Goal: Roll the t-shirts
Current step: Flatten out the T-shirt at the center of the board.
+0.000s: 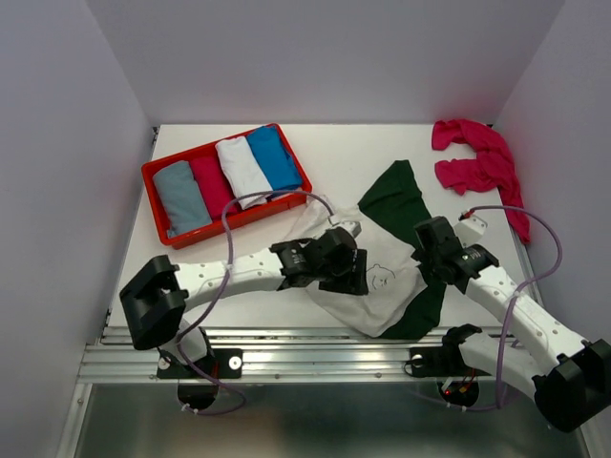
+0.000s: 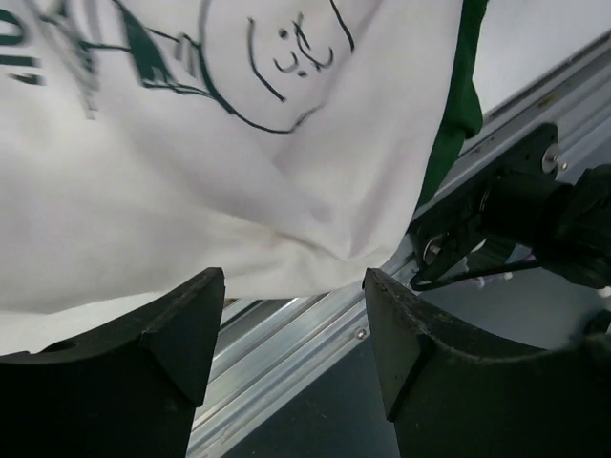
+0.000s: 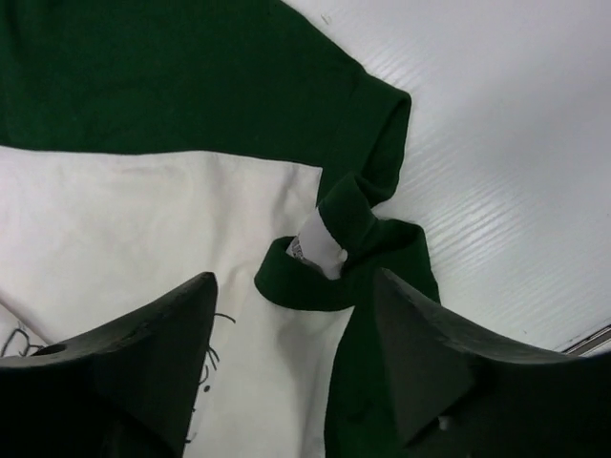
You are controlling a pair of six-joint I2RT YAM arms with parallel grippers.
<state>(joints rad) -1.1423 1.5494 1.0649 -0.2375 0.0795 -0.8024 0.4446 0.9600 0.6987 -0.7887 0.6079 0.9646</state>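
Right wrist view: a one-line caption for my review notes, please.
Right gripper open above the cream-white t-shirt, its twisted dark green neckband just ahead, bare white table beyond.

From here I see the white table (image 1: 363, 153) carrying three things. A red tray (image 1: 153, 198) sits at the back left. A cream-white t-shirt with green sleeves (image 1: 377, 291) lies crumpled at the near middle, one sleeve reaching the near edge. A pink t-shirt (image 1: 482, 162) is bunched in the far right corner.
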